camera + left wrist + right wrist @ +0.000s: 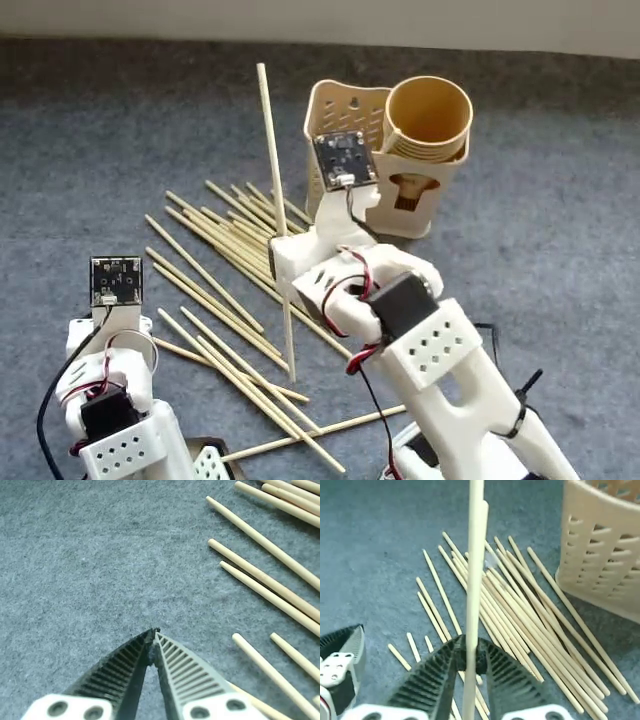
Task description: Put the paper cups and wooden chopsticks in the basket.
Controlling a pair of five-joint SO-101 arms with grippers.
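Right wrist view: right fingers (432, 675) pinch two chopsticks together, with most of their length sticking out past the fingertips. Beyond them and off to one side sits the basket (600, 555), cups (428, 115) already stacked inside. Under and ahead of the fingers, loose chopsticks (520, 615) lie piled on the counter (380, 540). Idle side: left fingers (180, 667) pressed together on nothing, a few sticks beside them. Step looks like carry-to-basket. Next move needs the long ends swung over the rim, then release.
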